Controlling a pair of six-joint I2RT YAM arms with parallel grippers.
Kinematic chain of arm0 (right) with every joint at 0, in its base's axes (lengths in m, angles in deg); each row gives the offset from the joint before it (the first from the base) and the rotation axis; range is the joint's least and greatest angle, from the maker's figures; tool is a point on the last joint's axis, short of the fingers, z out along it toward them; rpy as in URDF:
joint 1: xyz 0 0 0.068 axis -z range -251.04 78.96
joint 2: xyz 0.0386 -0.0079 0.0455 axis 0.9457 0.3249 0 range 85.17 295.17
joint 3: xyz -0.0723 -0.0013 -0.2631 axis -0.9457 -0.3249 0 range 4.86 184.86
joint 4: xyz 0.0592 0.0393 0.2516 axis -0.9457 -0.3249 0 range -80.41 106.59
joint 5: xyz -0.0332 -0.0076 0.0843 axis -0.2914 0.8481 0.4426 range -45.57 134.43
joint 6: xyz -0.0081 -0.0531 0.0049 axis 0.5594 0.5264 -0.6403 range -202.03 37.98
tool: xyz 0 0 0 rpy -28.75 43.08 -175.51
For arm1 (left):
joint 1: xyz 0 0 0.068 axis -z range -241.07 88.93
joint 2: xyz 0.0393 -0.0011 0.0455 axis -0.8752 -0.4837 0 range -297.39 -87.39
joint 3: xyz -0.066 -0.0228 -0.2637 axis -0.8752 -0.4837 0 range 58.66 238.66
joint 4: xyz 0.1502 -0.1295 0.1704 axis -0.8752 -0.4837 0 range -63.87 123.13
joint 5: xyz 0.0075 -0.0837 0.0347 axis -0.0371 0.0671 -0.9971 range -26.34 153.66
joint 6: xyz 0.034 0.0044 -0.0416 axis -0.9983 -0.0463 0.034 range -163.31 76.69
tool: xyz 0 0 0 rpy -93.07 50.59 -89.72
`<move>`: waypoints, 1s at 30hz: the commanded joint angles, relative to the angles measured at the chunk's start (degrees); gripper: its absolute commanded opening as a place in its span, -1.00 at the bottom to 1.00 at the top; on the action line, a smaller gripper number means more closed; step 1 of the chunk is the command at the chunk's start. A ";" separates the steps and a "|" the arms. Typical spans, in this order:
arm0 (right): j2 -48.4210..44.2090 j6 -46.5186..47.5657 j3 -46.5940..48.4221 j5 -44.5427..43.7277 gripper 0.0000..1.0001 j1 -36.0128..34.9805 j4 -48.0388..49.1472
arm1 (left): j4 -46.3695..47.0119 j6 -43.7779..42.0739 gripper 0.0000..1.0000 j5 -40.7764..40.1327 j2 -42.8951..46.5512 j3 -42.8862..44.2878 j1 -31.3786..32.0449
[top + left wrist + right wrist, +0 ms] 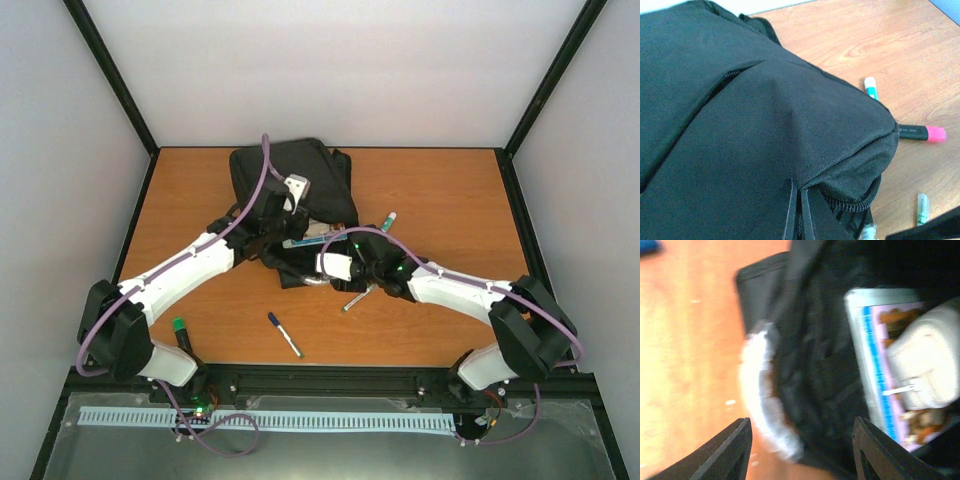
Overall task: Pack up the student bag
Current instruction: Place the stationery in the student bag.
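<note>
Listing student bag (740, 125): we found left pincer (800, 205) pinching its fabric, right pincer (801, 437) spread over the opening; we judged slipping fabric might shut it.

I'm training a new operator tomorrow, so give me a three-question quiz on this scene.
1. True or false: the left pincer is shut on the bag.
2. What shows inside the bag along with the beige pouch? A) a book B) a bottle C) a shoe
3. Fill in: the blue pen lies on the ____.
Key: 1 true; 2 A; 3 table.
</note>
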State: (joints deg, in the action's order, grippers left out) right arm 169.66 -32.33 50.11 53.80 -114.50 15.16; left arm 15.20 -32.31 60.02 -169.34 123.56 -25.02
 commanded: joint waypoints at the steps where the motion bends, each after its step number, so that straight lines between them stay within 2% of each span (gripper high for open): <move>1: -3.41 -5.18 -0.55 10.12 0.15 1.34 -14.58 | 5.28 2.98 -0.98 3.37 -0.70 -3.59 -0.02; 6: -6.31 -7.45 3.52 18.87 0.16 5.72 -27.13 | 9.07 4.53 -0.98 5.27 -1.57 -8.80 -0.02; 11: -9.90 -8.00 7.90 25.25 0.17 12.90 -36.10 | 11.82 4.58 -0.97 12.93 -3.58 -11.05 0.38; 17: -10.68 -9.10 13.46 32.62 0.17 24.03 -41.30 | 14.02 3.70 -0.98 16.29 -4.76 -11.21 2.93; 20: -8.59 -10.10 15.58 32.52 0.19 27.51 -41.22 | 13.40 3.18 -0.95 16.58 -5.56 -9.78 4.38; 21: -7.31 -10.32 16.17 31.88 0.19 27.77 -41.13 | 12.90 3.01 -0.90 16.37 -5.75 -9.29 4.72; 22: -6.20 -10.50 16.72 31.38 0.19 27.88 -40.92 | 12.10 2.90 -0.76 16.05 -5.78 -8.87 4.99; 24: -4.02 -11.50 17.98 31.36 0.19 27.88 -40.66 | 10.35 3.27 -0.34 14.78 -5.09 -8.42 5.07; 26: -2.46 -12.77 19.26 32.65 0.20 27.88 -40.29 | 8.73 4.07 -0.07 12.17 -2.60 -9.27 5.08; 30: -1.06 -14.52 20.42 34.98 0.20 27.74 -38.25 | 6.50 6.52 0.30 6.40 6.63 -14.44 5.01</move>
State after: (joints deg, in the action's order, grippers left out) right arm 167.89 -44.16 68.38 84.96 -86.81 -24.32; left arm 24.22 -27.91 71.82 -171.83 111.82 -20.17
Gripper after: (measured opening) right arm 0.598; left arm 0.590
